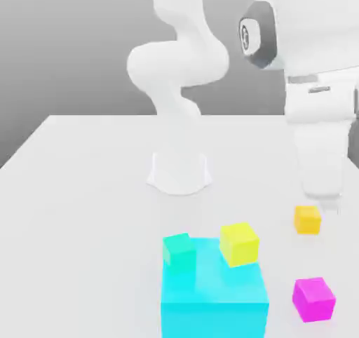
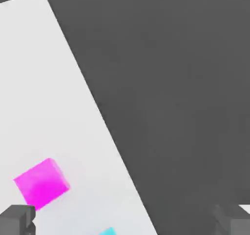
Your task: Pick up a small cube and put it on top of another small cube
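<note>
Big glossy cyan block (image 1: 214, 320), nearest; small matte magenta-pink cube (image 1: 313, 299), on the pale table (image 1: 91, 224) beside it; white two-finger gripper (image 1: 322, 202), jaws wide apart and empty, best squared to the cube's faces before lowering.

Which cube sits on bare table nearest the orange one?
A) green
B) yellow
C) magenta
C: the magenta cube rests directly on the table, while the green cube and yellow cube are over at the cyan block.
</note>
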Tool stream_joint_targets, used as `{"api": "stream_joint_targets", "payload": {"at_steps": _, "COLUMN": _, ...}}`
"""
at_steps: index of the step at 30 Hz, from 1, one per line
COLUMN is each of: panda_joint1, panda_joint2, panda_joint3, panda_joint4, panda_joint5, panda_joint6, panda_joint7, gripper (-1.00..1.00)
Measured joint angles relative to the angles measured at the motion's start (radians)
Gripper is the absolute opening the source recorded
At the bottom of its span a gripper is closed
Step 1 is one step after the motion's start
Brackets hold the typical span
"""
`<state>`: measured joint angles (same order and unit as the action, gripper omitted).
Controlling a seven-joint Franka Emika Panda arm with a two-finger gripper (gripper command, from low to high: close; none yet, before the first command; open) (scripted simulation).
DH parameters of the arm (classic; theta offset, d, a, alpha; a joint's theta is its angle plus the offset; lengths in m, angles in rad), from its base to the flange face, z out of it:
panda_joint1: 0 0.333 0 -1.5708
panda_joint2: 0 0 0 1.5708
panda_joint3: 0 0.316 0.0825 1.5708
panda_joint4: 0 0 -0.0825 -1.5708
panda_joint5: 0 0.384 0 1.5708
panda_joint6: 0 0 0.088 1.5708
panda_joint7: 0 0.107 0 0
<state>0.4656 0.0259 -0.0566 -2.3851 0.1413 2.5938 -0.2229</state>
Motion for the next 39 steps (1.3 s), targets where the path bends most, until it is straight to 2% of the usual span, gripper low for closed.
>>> {"api": "stream_joint_targets", "payload": {"at_steps": 7, "panda_joint1": 0.04, "panda_joint2": 0.232, "panda_joint3": 0.038, "panda_joint4": -0.027, "panda_joint5": -0.109, "panda_joint6": 0.096, "panda_joint7": -0.189, "gripper": 0.0}}
{"api": "stream_joint_targets", "payload": {"at_steps": 11, "panda_joint1": 0.045, "panda_joint2": 0.375, "panda_joint3": 0.044, "panda_joint4": -0.006, "panda_joint5": -0.128, "panda_joint6": 0.201, "panda_joint7": -0.208, "gripper": 0.0}}
{"api": "stream_joint_targets", "payload": {"at_steps": 12, "panda_joint1": 0.043, "panda_joint2": 0.411, "panda_joint3": 0.045, "panda_joint4": 0.0, "panda_joint5": -0.127, "panda_joint6": 0.229, "panda_joint7": -0.21, "gripper": -1.0}}
{"api": "stream_joint_targets", "payload": {"at_steps": 20, "panda_joint1": 0.044, "panda_joint2": 0.397, "panda_joint3": 0.045, "panda_joint4": -0.003, "panda_joint5": -0.129, "panda_joint6": 0.215, "panda_joint7": -0.209, "gripper": -1.0}}
{"api": "stream_joint_targets", "payload": {"at_steps": 24, "panda_joint1": 0.041, "panda_joint2": 0.264, "panda_joint3": 0.04, "panda_joint4": -0.031, "panda_joint5": -0.131, "panda_joint6": 0.11, "panda_joint7": -0.207, "gripper": -1.0}}
{"api": "stream_joint_targets", "payload": {"at_steps": 29, "panda_joint1": -0.027, "panda_joint2": 0.09, "panda_joint3": -0.029, "panda_joint4": -0.095, "panda_joint5": -0.122, "panda_joint6": 0.001, "panda_joint7": -0.199, "gripper": -1.0}}
{"api": "stream_joint_targets", "payload": {"at_steps": 39, "panda_joint1": -0.247, "panda_joint2": -0.244, "panda_joint3": -0.129, "panda_joint4": -0.235, "panda_joint5": -0.199, "panda_joint6": -0.191, "panda_joint7": -0.116, "gripper": -1.0}}
